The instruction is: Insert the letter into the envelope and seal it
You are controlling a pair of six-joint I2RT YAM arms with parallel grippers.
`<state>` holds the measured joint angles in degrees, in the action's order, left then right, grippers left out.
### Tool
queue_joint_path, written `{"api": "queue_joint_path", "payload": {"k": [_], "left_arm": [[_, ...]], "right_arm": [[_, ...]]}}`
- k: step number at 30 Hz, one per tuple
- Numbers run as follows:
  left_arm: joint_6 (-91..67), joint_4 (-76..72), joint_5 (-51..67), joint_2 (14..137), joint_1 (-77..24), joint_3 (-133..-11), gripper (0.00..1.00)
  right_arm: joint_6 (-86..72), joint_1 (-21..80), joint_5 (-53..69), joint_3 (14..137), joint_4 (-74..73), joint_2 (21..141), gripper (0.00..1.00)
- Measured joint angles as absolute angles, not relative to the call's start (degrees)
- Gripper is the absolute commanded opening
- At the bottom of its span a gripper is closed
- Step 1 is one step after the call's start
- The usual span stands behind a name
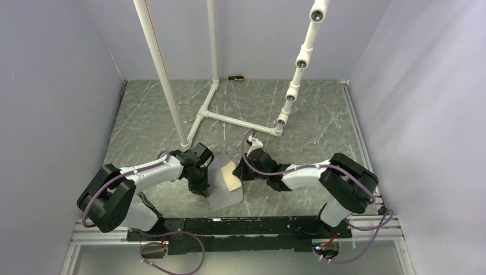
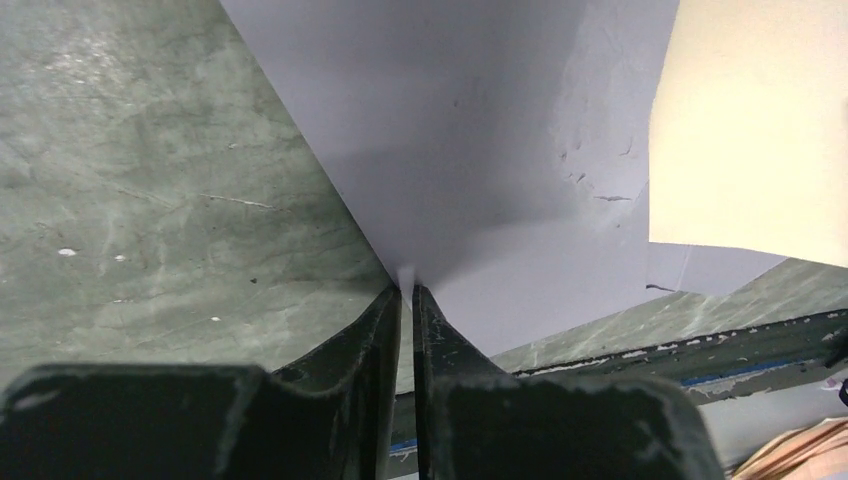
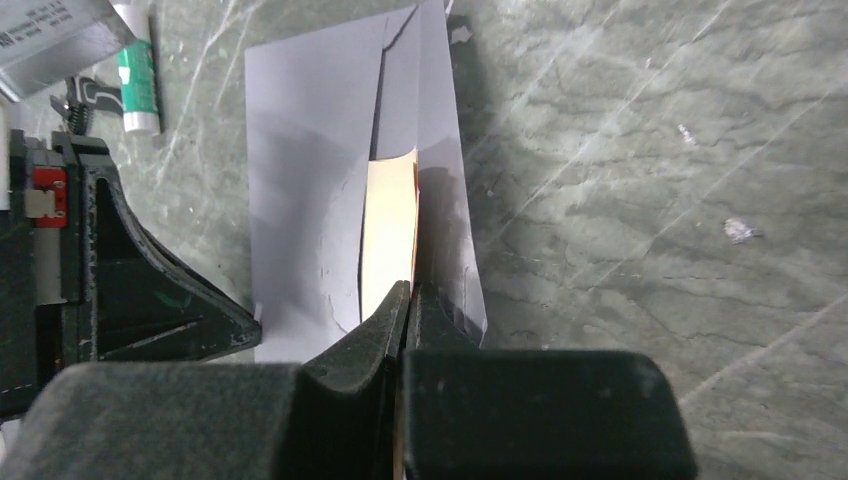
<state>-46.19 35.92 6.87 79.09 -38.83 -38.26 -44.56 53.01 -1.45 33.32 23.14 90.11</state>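
The pale grey envelope lies in front of the arm bases, its left side lifted off the table. My left gripper is shut on the envelope's left edge, with a sliver of grey paper pinched between the tips. The tan letter stands partly inside the envelope's opening. My right gripper is shut on the letter's right edge. From above, the left gripper and right gripper flank the letter. The letter's corner shows cream in the left wrist view.
A white pipe frame stands on the table behind the work area, with a screwdriver by the back wall. A green-and-white glue stick lies beyond the envelope near the left arm. A black rail runs along the near edge.
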Motion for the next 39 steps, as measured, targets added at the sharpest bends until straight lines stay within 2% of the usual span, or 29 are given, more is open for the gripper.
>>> {"api": "queue_joint_path", "payload": {"k": [19, 22, 26, 29, 33, 39], "left_arm": [[-45.52, 34.35, 9.52, 80.01, -38.83, -38.39, 0.14], [-45.78, 34.26, 9.54, 80.01, -38.83, -38.39, 0.14], [-46.09, 34.04, 9.39, 79.75, -38.83, -38.33, 0.14], [-46.19, 33.63, 8.97, 79.55, -38.83, -38.33, 0.14], [-46.17, 33.5, 8.69, 79.46, -38.83, -38.26, 0.16], [-46.13, 33.52, 8.51, 78.17, -38.83, -37.47, 0.16]], "right_arm": [[-48.42, 55.31, 2.66, 37.26, 25.85, 97.32, 0.01], [-49.52, 55.4, 3.29, 37.47, 25.93, 97.91, 0.1], [-50.46, 55.61, 3.22, 38.2, 24.36, 98.02, 0.36], [-50.43, 55.72, 1.54, 40.03, 19.53, 96.95, 0.51], [-49.43, 55.86, -2.44, 43.81, 11.09, 94.37, 0.55], [-48.9, 55.92, -5.08, 46.17, 5.45, 93.27, 0.52]]}}
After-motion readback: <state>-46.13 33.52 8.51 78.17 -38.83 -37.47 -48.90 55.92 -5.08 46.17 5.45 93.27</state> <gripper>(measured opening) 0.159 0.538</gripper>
